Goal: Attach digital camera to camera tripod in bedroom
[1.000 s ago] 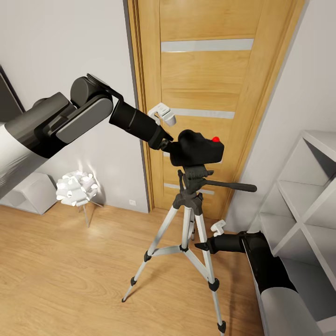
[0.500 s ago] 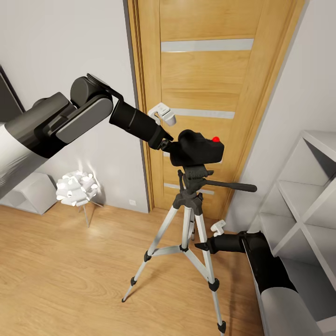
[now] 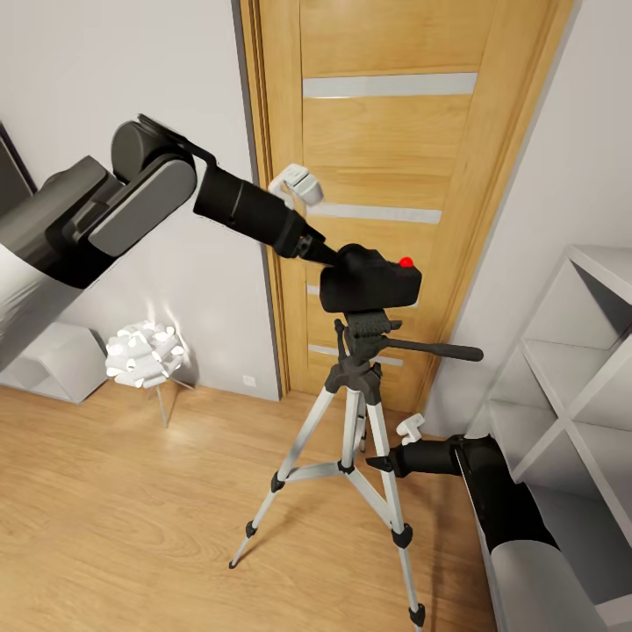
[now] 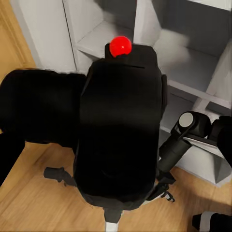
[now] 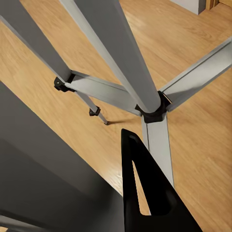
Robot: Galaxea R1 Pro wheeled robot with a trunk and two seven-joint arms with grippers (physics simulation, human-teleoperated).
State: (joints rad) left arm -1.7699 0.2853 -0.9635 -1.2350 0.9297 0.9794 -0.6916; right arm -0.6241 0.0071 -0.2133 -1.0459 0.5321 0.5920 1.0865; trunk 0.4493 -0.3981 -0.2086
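Now digital camera [image 3: 369,279] tops camera tripod [image 3: 358,412], seemingly.

1 camera [image 3: 369,279], 1 tripod [image 3: 355,439], 1 door [image 3: 386,158].

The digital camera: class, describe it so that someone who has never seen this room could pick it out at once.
Find the oak door with frosted stripes; in front of it stands a camera tripod with silver-white legs. On the tripod's black head sits the digital camera, a small chunky black block. Its single red dot on top sets it apart from the tripod's other black parts.
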